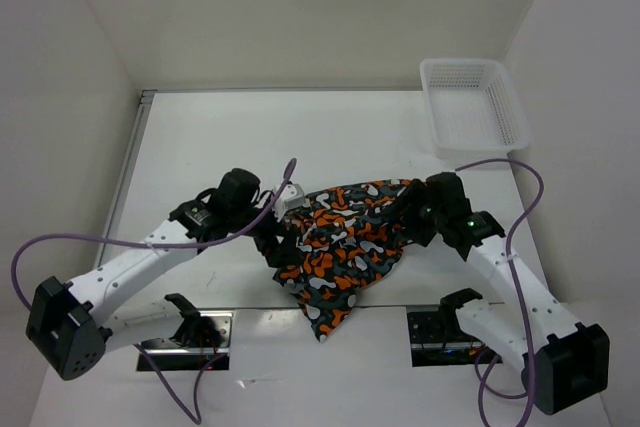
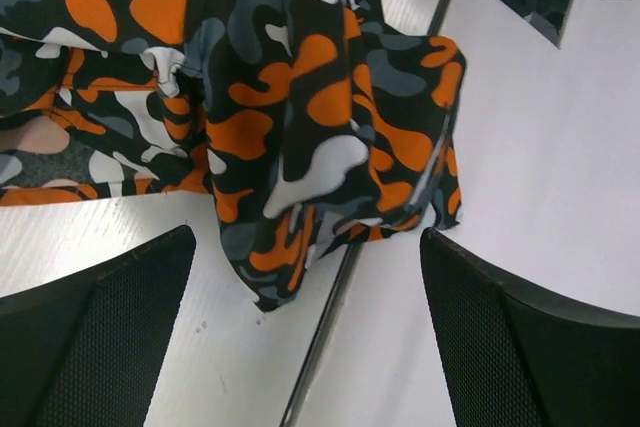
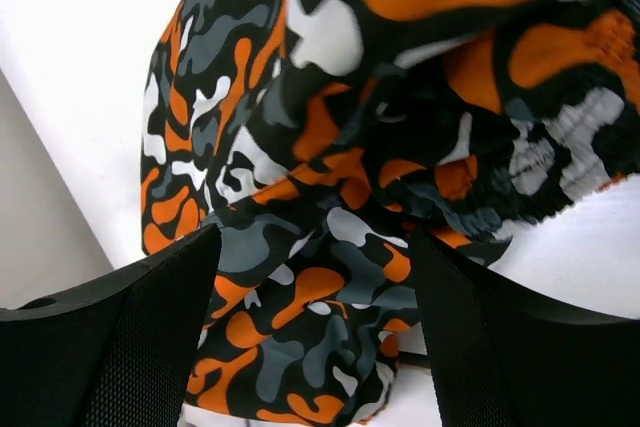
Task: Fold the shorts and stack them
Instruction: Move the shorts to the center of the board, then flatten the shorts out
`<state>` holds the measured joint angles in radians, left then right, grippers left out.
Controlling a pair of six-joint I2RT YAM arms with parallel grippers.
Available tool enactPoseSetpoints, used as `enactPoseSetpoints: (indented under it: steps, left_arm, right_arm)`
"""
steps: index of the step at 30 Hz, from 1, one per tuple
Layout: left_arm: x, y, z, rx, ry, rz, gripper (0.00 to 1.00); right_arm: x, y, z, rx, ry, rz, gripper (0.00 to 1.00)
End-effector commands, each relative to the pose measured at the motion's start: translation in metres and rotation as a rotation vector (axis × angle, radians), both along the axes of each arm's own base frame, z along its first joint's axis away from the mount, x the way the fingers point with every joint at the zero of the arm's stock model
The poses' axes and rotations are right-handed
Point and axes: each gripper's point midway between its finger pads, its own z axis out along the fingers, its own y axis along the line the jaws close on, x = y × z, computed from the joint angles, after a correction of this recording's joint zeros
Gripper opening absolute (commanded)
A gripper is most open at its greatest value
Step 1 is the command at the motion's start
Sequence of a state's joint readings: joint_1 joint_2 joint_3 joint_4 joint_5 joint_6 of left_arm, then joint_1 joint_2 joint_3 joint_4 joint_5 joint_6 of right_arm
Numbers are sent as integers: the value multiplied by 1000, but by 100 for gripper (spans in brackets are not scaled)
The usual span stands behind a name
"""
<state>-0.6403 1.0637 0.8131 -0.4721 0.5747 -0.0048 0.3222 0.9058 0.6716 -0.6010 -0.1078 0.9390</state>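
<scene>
While the shorts (image 1: 345, 247) lie crumpled mid-table (image 1: 250, 137) between the two arms, their outline is hard to read: folds overlap, legs cannot be told apart, and one corner crosses a dark seam (image 2: 318, 357) toward the near edge. On the left gripper (image 2: 308, 242) the fingers (image 2: 95, 347) are spread wide with nothing clamped. The cloth's lower edge lies just ahead of the tips; contact cannot be told. The right gripper (image 3: 315, 237) is open a little less wide. Fabric fills the gap between its fingers (image 3: 520, 347), unpinched, with the gathered waistband (image 3: 560, 157) blurred at upper right. In the top view both sets of tips are dark against the dark print, partly lost at the garment's left and right edges. The white mesh basket (image 1: 472, 107) sits at the far right, well apart.
</scene>
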Motion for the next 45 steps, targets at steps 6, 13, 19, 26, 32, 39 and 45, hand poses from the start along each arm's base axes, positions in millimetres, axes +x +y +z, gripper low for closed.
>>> enactPoseSetpoints:
  steps: [6,13,19,26,32,39,45]
  left_arm:
    - [35,-39,-32,29,-19,-25,100]
    - [60,-42,-21,73,-99,48,22]
    - [103,-26,28,55,-217,193,0]
    - [128,-21,41,54,-236,248,0]
    - [135,-18,45,58,-241,266,0]
    - [199,28,81,103,-307,485,0]
    - [262,99,164,26,-450,705,0]
  right_arm:
    - [-11,-16,3,145,-25,-269,82]
    - [-29,-23,-27,192,39,-362,80]
    - [-13,-20,-34,165,12,-337,73]
    - [18,-20,-52,44,2,-297,73]
    - [43,-11,-66,-8,39,-268,31]
    - [106,21,42,-12,-221,-88,0]
    - [144,55,164,-20,-443,146,0]
